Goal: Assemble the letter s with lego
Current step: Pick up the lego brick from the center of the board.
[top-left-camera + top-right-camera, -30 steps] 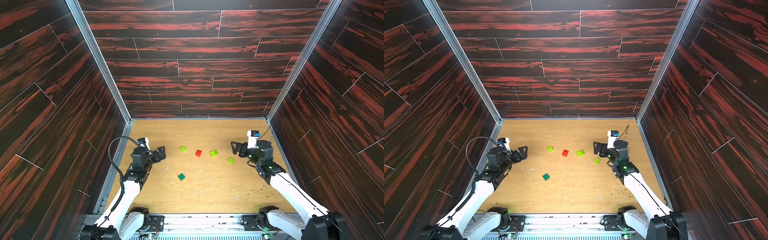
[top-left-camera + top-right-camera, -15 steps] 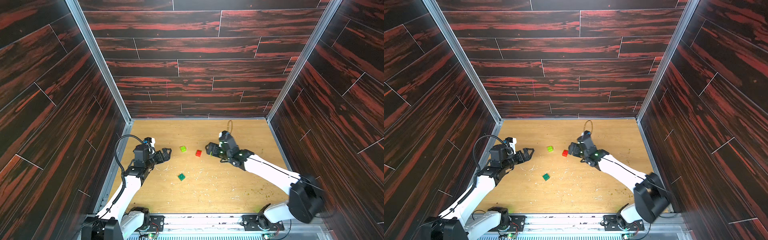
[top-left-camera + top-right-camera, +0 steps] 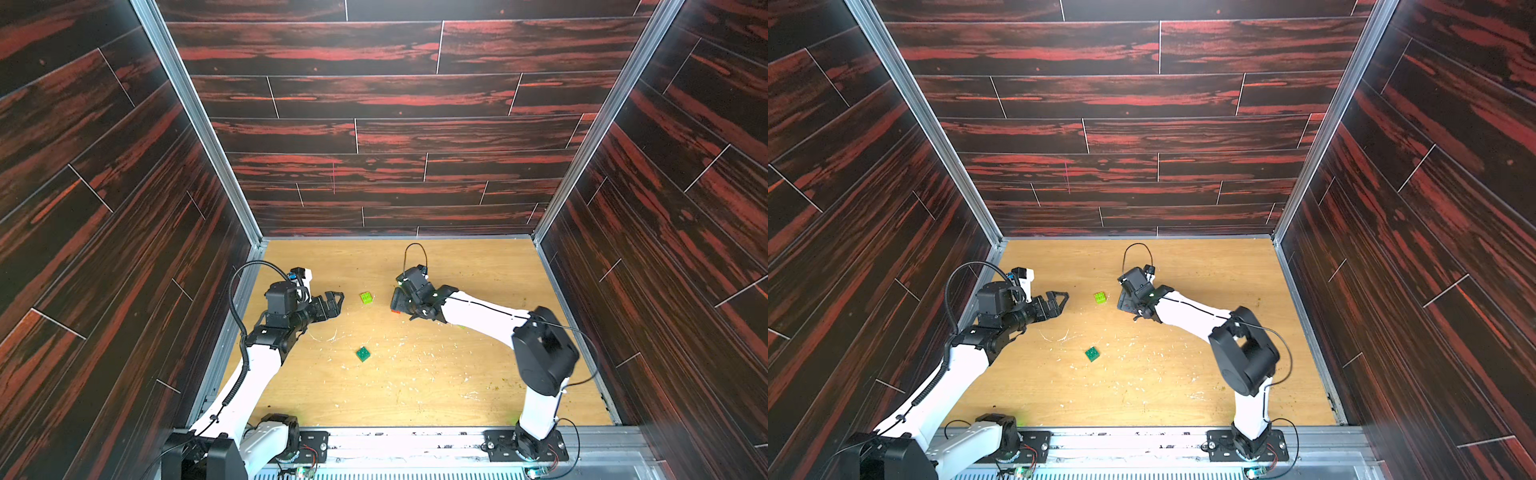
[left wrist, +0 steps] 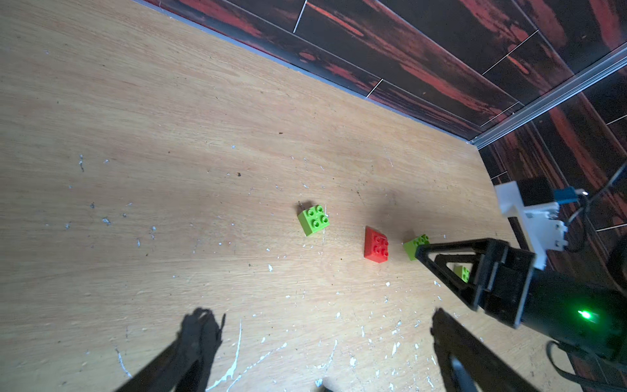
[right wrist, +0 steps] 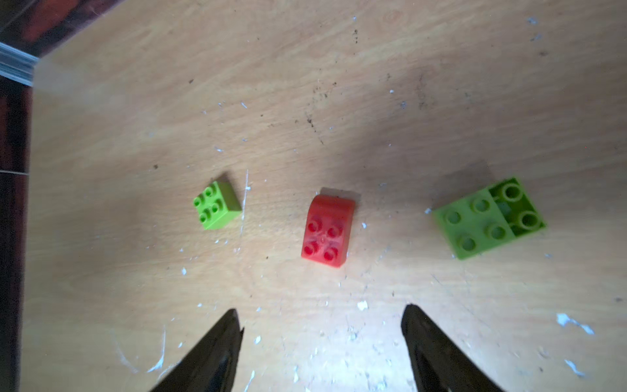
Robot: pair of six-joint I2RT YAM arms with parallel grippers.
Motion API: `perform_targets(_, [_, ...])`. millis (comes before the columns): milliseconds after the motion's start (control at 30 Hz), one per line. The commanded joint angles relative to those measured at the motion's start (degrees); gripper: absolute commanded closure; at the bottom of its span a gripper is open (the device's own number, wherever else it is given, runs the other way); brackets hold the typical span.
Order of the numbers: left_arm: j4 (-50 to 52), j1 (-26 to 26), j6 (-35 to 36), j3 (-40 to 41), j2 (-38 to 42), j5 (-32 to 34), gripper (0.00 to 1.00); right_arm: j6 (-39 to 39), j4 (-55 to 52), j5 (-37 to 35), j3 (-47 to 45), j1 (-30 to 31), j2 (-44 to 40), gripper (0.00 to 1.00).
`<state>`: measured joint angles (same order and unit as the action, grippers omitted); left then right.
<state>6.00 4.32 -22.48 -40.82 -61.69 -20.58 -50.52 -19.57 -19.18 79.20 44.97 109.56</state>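
Lego red brick [image 5: 327,234] sat loose toward worktop [image 3: 415,395] far edge; right gripper [image 5: 322,314] hovered over it, jaws apart, empty; left gripper [image 3: 336,305] wide open.

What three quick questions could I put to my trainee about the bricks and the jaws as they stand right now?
1. True or false: the red brick is already joined to a lime green one.
2. Which brick lies farthest from the back wall? A) the red one B) the dark green brick C) a lime green one
3. What do the left jaws hold?

Key:
1. False. It lies loose, touching no other brick.
2. B.
3. Nothing. They stand open over bare wood.
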Motion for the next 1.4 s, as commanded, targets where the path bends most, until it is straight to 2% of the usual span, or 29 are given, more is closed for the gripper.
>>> perform_targets(0, [0.69, -0.09, 0.95, -1.97, 0.17, 0.61, 0.00, 0.21, -4.27, -2.58, 4.23, 1.01, 5.34, 0.25])
perform_targets(400, [-0.24, -0.10, 1.47, -0.74, -0.53, 1.41, 0.00, 1.42, -10.24, -4.84, 15.04, 2.40, 16.00, 0.32])
perform_targets(833, [0.42, -0.10, 2.48, -0.94, -1.25, 1.31, 0.00, 2.31, -16.11, -8.68, 22.54, 2.50, 23.49, 0.46])
perform_targets(1067, [0.42, -0.10, 2.45, -1.04, -1.46, 1.45, 0.00, 3.37, -16.63, -9.65, 23.93, 2.46, 24.81, 0.64])
perform_targets(1233, [0.83, -0.10, 2.53, -1.44, -1.64, 1.57, 0.00, 5.76, -15.92, -10.02, 22.83, 2.42, 23.55, 0.85])
perform_targets(1300, [1.28, -0.10, 2.62, -1.63, -1.61, 1.52, 0.00, 9.66, -13.44, -9.03, 20.63, 2.43, 21.09, 0.90])
perform_targets(1367, [1.92, -0.10, 2.69, -1.76, -1.43, 1.99, 0.00, 17.64, -9.13, -6.44, 16.97, 2.41, 17.73, 0.91])
